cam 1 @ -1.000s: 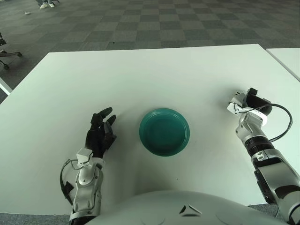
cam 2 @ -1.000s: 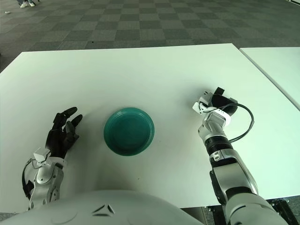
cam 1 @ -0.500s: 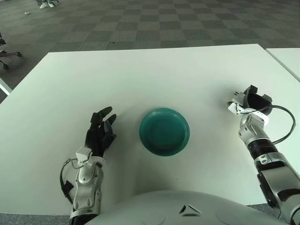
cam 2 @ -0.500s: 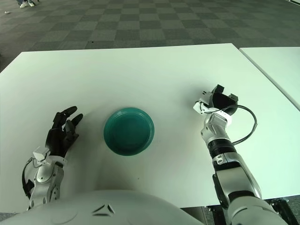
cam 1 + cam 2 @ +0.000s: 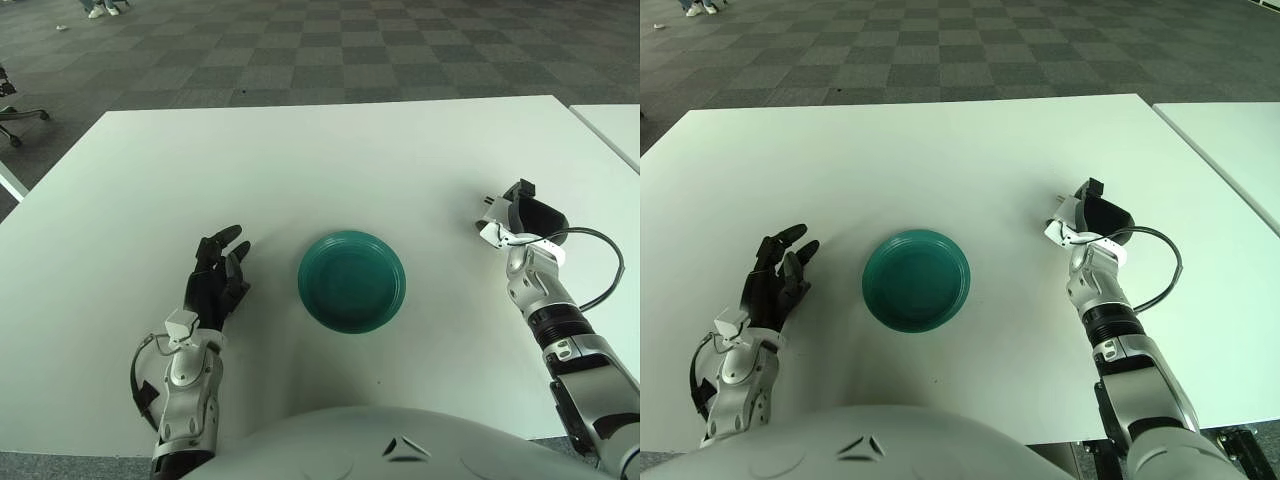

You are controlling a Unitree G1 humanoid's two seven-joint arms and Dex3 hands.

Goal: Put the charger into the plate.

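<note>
A round teal plate (image 5: 351,280) is sitting mid-frame on the white worktop (image 5: 300,160), grey checkered carpet (image 5: 300,50) filling the top. Left hand (image 5: 213,283) is lying fingers spread at lower left; right hand (image 5: 517,212), at right, is clutching a white charger (image 5: 492,214).

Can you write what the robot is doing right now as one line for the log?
step: grasp charger | right hand: right of plate, shut on charger | left hand: left of plate, open | plate: empty

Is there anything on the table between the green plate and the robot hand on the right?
Nothing: in both eye views only bare white table lies between the plate and the right robot hand.
</note>
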